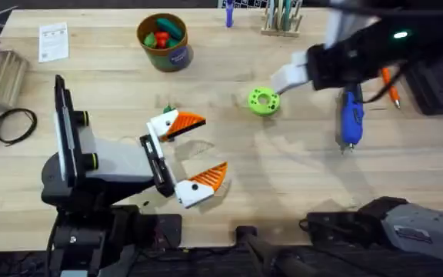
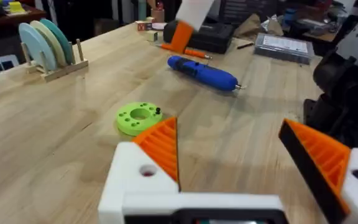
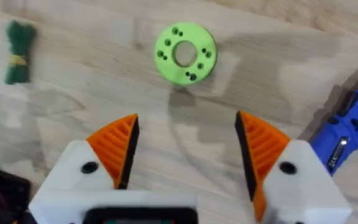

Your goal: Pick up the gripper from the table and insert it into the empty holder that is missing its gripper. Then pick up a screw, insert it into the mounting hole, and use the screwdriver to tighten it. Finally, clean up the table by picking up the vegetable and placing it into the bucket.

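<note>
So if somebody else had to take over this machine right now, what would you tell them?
Left claw: open and empty. Both fingers carry orange tips, so the tip-fitting step looks done.
Right claw: open and empty, above the green disc, which seems to hold small dark screws.
Screwdriver: lying on the table, right of the disc.
Vegetable: on the table near the left claw.
Bucket: at the far side, with toy vegetables in it.
Left to do, probably: pick a screw, fit and tighten it, then put the vegetable in the bucket.
</note>
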Robot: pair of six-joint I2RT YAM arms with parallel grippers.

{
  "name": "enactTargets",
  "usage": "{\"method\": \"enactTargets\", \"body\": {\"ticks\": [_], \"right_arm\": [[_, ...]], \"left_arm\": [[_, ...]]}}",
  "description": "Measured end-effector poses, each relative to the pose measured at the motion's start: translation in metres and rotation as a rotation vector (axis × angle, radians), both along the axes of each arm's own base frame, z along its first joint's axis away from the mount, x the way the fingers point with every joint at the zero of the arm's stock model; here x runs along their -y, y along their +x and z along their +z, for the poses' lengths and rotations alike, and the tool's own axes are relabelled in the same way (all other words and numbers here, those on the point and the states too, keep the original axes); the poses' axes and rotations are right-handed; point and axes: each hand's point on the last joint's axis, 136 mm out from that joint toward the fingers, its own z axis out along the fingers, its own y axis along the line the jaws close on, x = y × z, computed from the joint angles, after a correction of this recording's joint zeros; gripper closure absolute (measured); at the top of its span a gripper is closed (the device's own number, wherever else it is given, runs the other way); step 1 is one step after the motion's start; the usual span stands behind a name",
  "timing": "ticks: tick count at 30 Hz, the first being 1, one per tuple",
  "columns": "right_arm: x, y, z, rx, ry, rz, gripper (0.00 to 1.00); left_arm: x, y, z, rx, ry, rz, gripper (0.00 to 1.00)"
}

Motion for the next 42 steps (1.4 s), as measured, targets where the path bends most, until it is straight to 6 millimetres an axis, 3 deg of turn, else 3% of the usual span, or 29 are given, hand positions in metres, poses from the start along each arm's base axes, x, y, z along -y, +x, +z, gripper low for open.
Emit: {"method": "enactTargets", "body": {"ticks": [6,9,17,27,33,42], "right_arm": [[-0.002,0.007,-0.039,-0.098,-0.106,0.024,0.154],[-0.001,0.009,-0.057,-0.146,-0.142,0.025,0.217],[-0.004,0.019,-0.089,-0.212,-0.176,0.014,0.297],[-0.015,0.032,-0.098,-0.181,-0.166,0.021,0.391],[-0.015,0.035,-0.111,-0.201,-0.178,0.020,0.478],[-0.020,0.037,-0.114,-0.185,-0.171,0.025,0.556]], "left_arm": [[0.000,0.000,0.000,0.000,0.000,0.000,0.015],[0.000,0.000,0.000,0.000,0.000,0.000,0.015],[0.000,0.000,0.000,0.000,0.000,0.000,0.015],[0.000,0.000,0.000,0.000,0.000,0.000,0.015],[0.000,0.000,0.000,0.000,0.000,0.000,0.015],[0.000,0.000,0.000,0.000,0.000,0.000,0.015]]}}
